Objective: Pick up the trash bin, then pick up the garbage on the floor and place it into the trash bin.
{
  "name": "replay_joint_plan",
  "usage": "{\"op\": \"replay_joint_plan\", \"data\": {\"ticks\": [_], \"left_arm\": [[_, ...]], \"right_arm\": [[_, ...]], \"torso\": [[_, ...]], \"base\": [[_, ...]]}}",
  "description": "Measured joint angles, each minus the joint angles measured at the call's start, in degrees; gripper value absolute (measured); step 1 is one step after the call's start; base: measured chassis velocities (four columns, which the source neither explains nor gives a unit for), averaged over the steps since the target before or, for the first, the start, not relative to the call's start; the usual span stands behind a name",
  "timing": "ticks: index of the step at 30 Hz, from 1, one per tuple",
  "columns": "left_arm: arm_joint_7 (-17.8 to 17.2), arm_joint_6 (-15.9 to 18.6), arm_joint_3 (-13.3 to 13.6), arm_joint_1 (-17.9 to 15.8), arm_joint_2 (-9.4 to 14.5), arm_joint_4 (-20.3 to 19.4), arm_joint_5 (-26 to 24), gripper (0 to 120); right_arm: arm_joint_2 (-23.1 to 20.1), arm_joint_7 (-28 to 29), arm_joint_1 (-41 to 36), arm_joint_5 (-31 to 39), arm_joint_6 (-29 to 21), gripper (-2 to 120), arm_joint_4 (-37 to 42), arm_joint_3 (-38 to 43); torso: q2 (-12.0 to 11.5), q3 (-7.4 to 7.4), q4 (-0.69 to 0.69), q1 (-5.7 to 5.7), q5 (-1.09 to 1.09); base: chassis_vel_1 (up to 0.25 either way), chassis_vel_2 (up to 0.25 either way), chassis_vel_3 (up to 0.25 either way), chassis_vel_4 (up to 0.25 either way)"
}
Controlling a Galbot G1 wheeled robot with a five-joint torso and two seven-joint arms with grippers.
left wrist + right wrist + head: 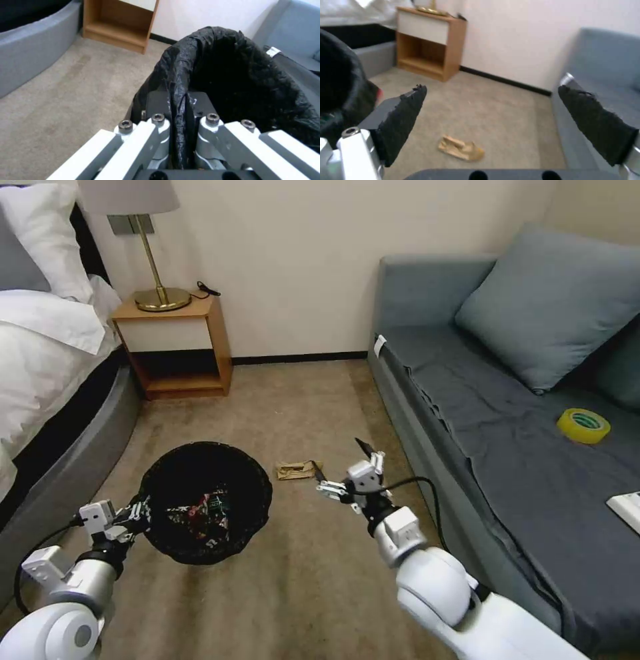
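My left gripper [142,511] is shut on the left rim of the trash bin [203,500], which hangs above the carpet with its black bag lining. In the left wrist view the pads pinch the bag-covered rim of the trash bin [233,75]. Several colourful wrappers [200,517] lie inside the bin. A crumpled tan paper, the garbage [297,470], rests on the carpet right of the bin. My right gripper [340,467] hovers open just right of and above it. In the right wrist view the garbage [461,150] lies on the floor between the black fingers [403,120], below them.
A grey sofa [520,447] runs along the right, with a yellow tape roll [583,425] and a white box [627,510] on its seat. A wooden nightstand [175,347] with a lamp stands at the back wall. The bed [47,367] borders the left.
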Motion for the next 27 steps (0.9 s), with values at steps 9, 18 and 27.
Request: {"op": "replay_joint_plan", "data": {"ticks": [9,18,27], "left_arm": [[-0.27,0.14,-0.01,-0.24,-0.2,-0.01,-0.06,5],[-0.35,0.32,-0.11,-0.59,0.7,-0.05,-0.88,5],[-0.34,0.34,-0.33,-0.47,1.07,0.04,-1.54,5]], "right_arm": [[4.82,-1.32,-12.62,-6.38,3.05,100,2.12,8.06],[10.0,-5.12,-21.81,-9.8,5.61,100,5.12,14.86],[11.97,-5.85,-23.16,-10.85,6.22,100,4.76,13.38]], "torso": [[0.0,0.0,-0.01,0.0,-0.01],[0.0,0.0,-0.01,0.0,-0.01],[0.0,0.0,-0.01,0.0,-0.01]], "base": [[0.0,0.0,0.0,0.0],[0.0,0.0,0.0,0.0],[0.0,0.0,0.0,0.0]]}}
